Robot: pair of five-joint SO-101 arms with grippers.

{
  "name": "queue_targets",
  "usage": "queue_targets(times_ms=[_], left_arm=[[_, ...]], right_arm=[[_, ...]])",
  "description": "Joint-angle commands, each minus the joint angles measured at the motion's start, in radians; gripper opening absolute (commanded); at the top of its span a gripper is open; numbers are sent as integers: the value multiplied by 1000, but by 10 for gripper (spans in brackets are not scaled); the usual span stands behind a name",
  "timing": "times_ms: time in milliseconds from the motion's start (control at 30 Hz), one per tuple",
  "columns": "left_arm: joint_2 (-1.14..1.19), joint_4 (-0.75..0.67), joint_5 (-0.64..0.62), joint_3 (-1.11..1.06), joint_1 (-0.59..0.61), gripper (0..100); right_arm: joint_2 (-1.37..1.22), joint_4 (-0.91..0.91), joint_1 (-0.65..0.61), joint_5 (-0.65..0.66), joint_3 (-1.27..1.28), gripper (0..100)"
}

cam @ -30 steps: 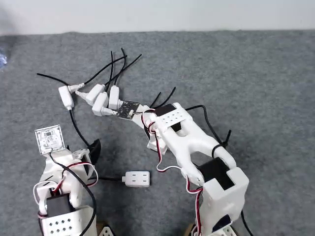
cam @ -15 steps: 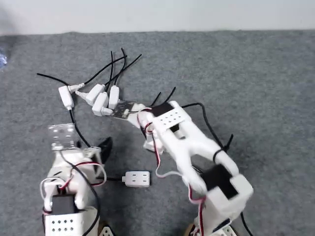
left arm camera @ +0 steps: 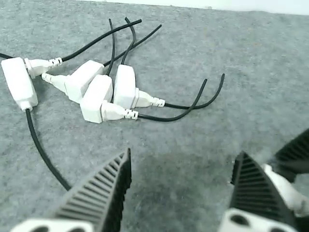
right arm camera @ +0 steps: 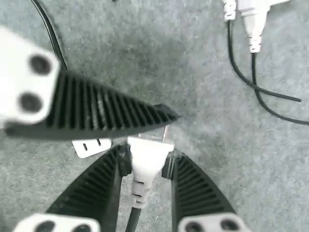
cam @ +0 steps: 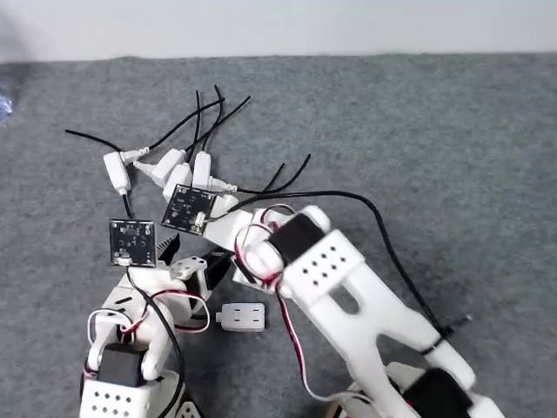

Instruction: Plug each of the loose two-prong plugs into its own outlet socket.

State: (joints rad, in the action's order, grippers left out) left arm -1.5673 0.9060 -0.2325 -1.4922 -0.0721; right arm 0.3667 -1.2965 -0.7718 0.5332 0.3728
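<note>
Right gripper (right arm camera: pixel 146 153) clamped on a plug (right arm camera: pixel 145 168), outlet block (right arm camera: pixel 91 147) just beside it. Left gripper (left arm camera: pixel 179 180) wide open, plugged sockets (left arm camera: pixel 101 94) ahead of it.

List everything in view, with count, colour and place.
mat: one, grey, under everything.
plugged sockets: four, white, far-left cluster, black cords fanning out.
free socket: one, white, near side of the mat.
plug: one, white, in the right gripper.
left gripper: one, black, open above bare mat.
right gripper: one, black, shut on the plug.
</note>
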Motion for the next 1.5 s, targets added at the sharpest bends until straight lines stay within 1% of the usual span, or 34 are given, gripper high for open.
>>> queue_targets(times_ms=[0,300,700,1067,1267,1333,1467], left_arm=[[-2,-18,-12,25,-3,317],[-2,-25,-8,19,0,317],[-2,-20,-8,18,0,317],[-2,-25,-8,1,-11,317],[-2,-26,-5,-31,-101,317],[-2,-26,-5,-31,-106,317],[-2,-28,-3,-18,-55,317]], right_arm=[[96,-27,-70,-9,-15,9],[157,-28,-70,-9,-18,9],[150,-25,-73,-11,-75,9],[160,33,-70,-32,-78,9],[160,39,-68,-31,-80,9],[160,38,-68,-31,-78,9],[160,28,-67,-31,-74,9]])
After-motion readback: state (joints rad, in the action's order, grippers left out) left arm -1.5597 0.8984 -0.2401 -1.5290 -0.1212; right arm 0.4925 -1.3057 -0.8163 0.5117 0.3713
